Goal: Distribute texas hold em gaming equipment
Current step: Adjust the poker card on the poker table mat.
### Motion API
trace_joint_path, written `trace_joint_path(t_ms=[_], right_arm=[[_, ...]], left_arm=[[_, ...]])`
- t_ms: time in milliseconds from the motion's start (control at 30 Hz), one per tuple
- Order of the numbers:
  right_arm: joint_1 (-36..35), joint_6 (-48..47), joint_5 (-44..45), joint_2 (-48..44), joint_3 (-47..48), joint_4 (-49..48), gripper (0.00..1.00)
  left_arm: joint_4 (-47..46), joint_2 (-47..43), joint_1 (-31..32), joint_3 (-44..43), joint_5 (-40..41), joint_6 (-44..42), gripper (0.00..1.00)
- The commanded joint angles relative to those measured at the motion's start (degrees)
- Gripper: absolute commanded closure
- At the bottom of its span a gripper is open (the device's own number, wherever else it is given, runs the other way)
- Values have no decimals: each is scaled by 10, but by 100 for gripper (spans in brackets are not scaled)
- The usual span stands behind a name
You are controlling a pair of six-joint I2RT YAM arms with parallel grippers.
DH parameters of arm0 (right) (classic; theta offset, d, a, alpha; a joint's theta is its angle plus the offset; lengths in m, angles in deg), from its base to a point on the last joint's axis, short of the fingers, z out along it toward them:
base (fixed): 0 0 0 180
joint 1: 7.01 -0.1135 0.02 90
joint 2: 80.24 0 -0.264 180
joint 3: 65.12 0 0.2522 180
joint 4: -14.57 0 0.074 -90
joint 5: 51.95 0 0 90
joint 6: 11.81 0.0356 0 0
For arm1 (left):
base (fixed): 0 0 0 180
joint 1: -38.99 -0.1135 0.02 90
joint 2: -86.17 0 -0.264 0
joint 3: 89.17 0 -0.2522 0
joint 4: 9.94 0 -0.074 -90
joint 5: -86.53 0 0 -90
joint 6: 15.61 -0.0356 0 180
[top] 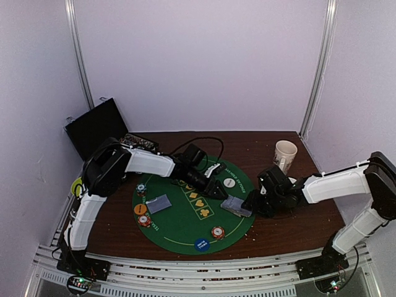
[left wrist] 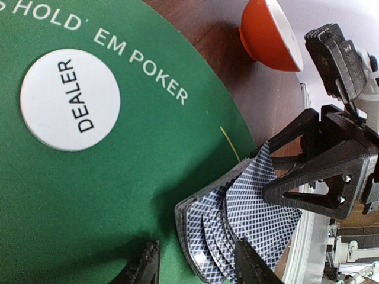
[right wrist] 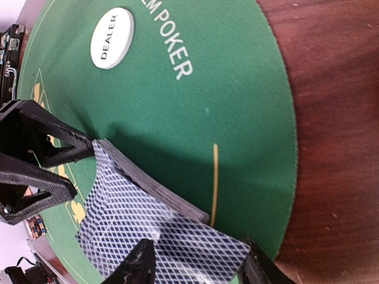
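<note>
Where the card deck [right wrist: 136,219] fans over the mat [right wrist: 195,118], left gripper [left wrist: 198,269] straddling it, jaws apart, right gripper [right wrist: 198,269] likewise, clamping unclear.

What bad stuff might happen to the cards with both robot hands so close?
The cards are fanned out and look tilted off the mat, so some may slide and scatter. The left gripper and right gripper crowd the same pile, so fingers might bump or bend a card. The pile sits near the mat's edge; slipped cards may land on the table.
</note>
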Motion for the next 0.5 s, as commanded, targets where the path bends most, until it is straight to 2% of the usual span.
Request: trace_joint_path(t_ms=[0,267,400,467], right_arm=[[0,3,-19,27,20,-27,51],[-7,11,-8,41,38,-33,50],[-10,4,-14,50,47,-19,47],[-8,-11,2,33,49,20,42]], left_arm=[[8,12,3,4,1,8,54],[8,16,3,2,-5,4,53],[7,16,2,-1,-4,3,52],[8,16,2,-3,-5,1,51]])
